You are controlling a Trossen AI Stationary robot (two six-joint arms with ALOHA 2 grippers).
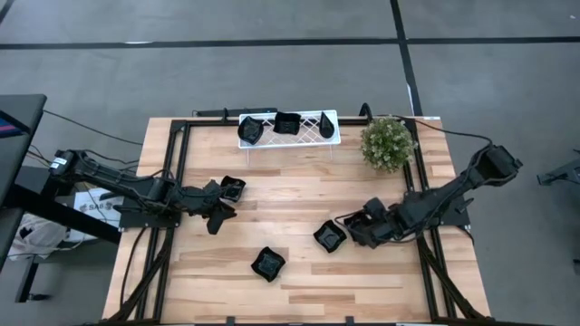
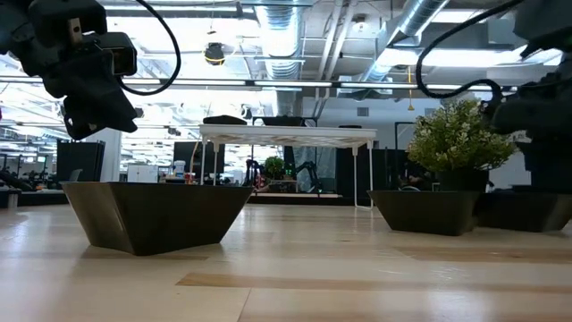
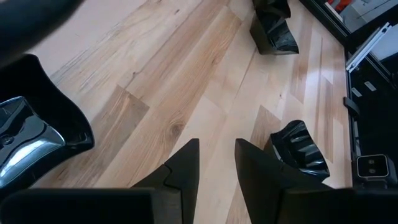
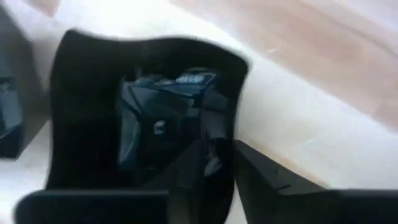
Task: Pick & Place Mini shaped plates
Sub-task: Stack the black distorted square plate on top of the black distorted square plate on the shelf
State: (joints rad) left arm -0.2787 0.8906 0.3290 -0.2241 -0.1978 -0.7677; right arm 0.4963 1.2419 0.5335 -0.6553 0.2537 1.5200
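Plates look light, stiff, glossy, likely slippery; pinch the rim. Right gripper straddles the right-centre squarish plate's rim, closure unclear. Left gripper released, empty.

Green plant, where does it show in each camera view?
High view: green plant at the table's upper right.
Low view: right of centre.
Left wrist view: not in it.
Right wrist view: not in it.
Shared landmark: white tray, left of the plant in both.
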